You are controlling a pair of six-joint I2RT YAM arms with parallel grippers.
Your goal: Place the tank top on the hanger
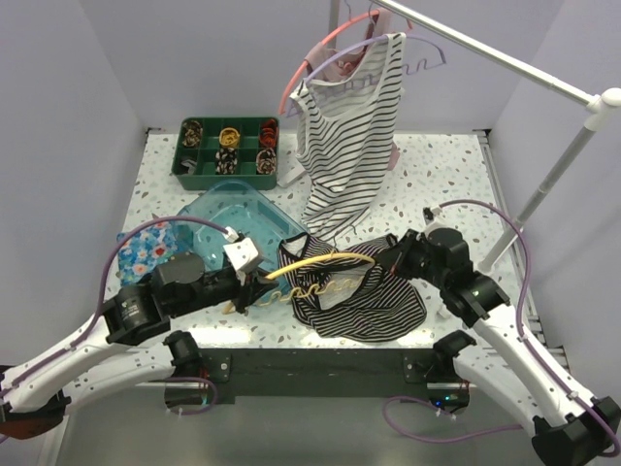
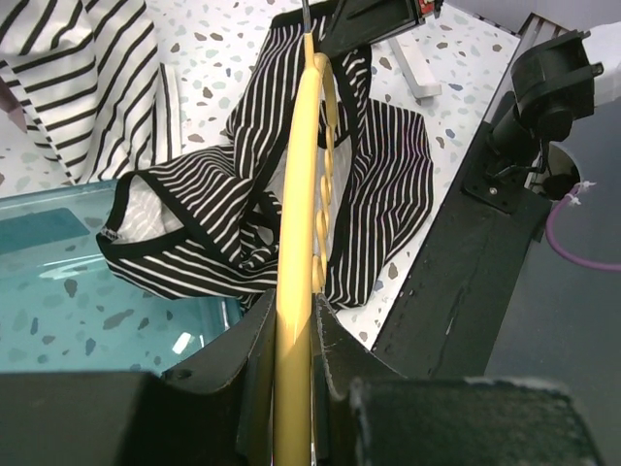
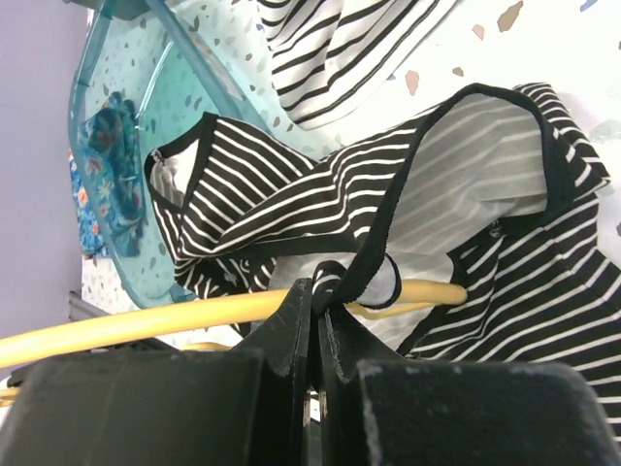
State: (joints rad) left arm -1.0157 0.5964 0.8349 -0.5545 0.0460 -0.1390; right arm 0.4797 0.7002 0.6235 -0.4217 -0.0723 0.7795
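While the left tool clamps one end of the yellow hanger, the right tool pinches a strap of the tank top. It lies crumpled on the surface, draped partly over the hanger.

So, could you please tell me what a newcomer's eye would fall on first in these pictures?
The yellow hanger stands out at the near middle of the table, clamped by the left gripper and lying across the dark striped tank top, whose black strap the right gripper pinches. Behind them, a white striped top hangs from the rail.
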